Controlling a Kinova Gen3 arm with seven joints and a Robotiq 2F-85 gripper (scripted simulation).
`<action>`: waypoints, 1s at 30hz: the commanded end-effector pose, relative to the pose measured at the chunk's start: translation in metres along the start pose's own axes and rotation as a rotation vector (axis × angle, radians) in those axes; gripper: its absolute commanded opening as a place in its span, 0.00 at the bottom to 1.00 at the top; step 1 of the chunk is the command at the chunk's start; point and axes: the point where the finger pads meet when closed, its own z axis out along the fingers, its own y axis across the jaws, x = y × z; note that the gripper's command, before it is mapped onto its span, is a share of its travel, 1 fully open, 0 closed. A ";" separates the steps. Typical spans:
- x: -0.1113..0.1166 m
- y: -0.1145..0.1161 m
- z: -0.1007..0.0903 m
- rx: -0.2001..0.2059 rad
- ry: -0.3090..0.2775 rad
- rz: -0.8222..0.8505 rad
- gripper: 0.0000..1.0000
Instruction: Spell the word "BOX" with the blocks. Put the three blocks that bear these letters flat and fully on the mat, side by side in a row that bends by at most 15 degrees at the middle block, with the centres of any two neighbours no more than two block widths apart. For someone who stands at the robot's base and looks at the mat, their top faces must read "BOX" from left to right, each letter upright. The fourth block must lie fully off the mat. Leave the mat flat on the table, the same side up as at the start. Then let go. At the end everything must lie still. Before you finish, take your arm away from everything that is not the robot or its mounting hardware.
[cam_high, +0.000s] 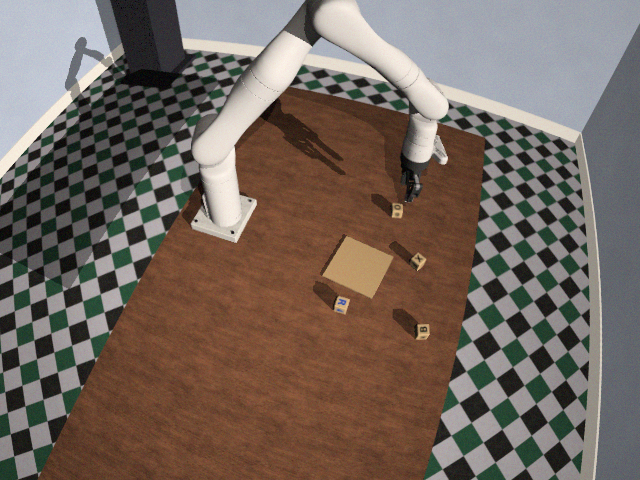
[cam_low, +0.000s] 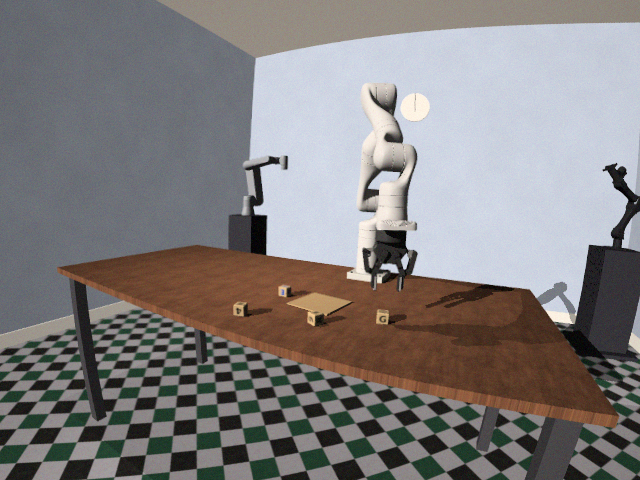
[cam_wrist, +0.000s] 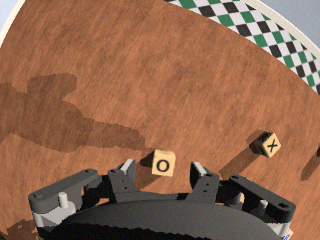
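Note:
My gripper (cam_high: 412, 199) (cam_low: 387, 288) (cam_wrist: 162, 170) is open and empty, raised above the table near the O block. The O block (cam_high: 397, 210) (cam_low: 382, 317) shows between the fingers in the wrist view, on the table below them. The X block (cam_high: 418, 261) (cam_low: 315, 318) (cam_wrist: 269, 145) lies off the mat, turned at an angle. The B block (cam_high: 422, 331) (cam_low: 240, 309) lies near the table's long edge. The R block (cam_high: 341, 304) (cam_low: 284, 290), with a blue letter, lies just beside the mat. The tan mat (cam_high: 356, 266) (cam_low: 320, 302) lies flat and bears no block.
The brown table (cam_high: 248, 361) (cam_low: 206, 279) carries the arm's white base plate (cam_high: 242, 227) (cam_low: 356, 275) on the far side of the mat from the X block. The long table edge runs beyond the X and B blocks. Arm shadows fall across the table.

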 end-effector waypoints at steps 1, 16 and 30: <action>0.001 0.000 -0.001 0.000 0.002 0.000 1.00; 0.000 0.000 0.000 0.000 0.000 0.032 1.00; -0.006 0.001 0.002 -0.002 -0.013 0.294 1.00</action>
